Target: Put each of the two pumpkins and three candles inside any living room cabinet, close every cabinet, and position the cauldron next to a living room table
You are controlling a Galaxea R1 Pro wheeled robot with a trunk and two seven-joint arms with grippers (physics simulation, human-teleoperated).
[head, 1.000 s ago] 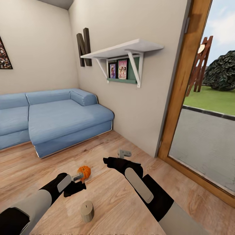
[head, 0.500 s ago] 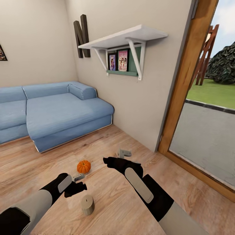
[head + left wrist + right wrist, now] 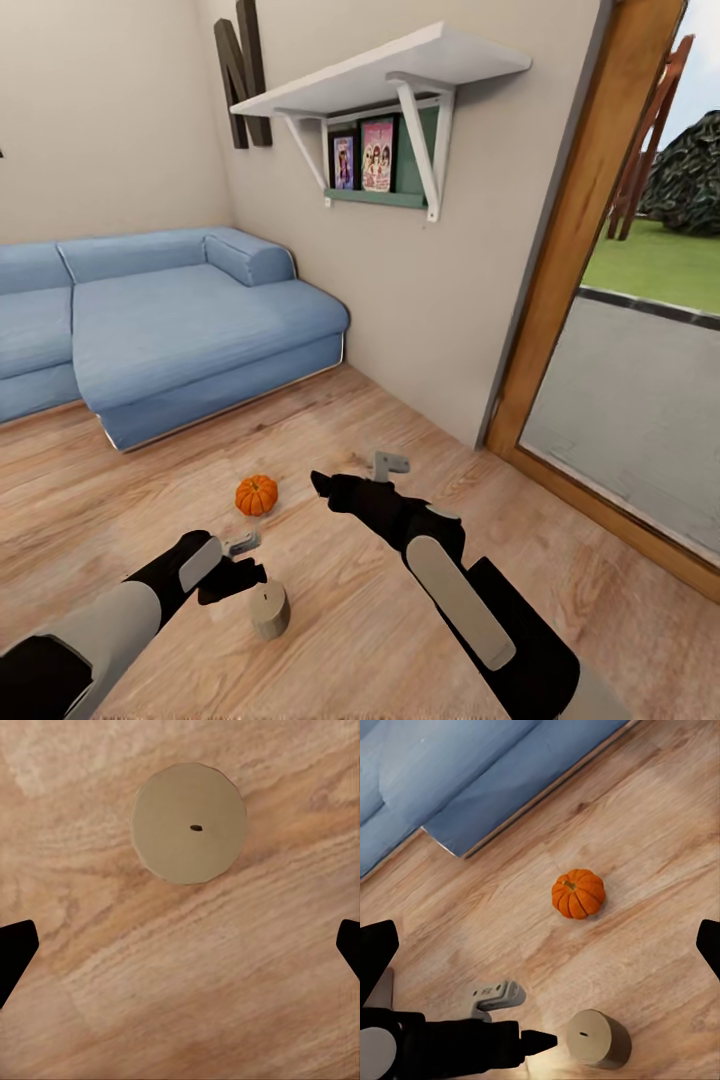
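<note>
A: Starting at the left, what does the head view show?

B: A blue sofa (image 3: 150, 330) against the wall, and the left gripper (image 3: 243, 560) low over the wooden floor (image 3: 350, 620). Its fingers are spread wide, holding nothing; in the left wrist view the two dark tips sit at opposite edges with bare floor between them.

A: And the candle?

B: One candle (image 3: 269, 610) stands upright on the floor just beside that gripper. From the left wrist camera its round top (image 3: 189, 823) with a small wick mark lies ahead of the fingertips, not between them.

A: Further right?

B: A pumpkin (image 3: 256, 494) rests on the floor, beyond the candle and near the sofa's corner. Then the right gripper (image 3: 350, 480), released as well, tips far apart in the right wrist view. A white shelf (image 3: 380, 75) hangs on the wall above.
</note>
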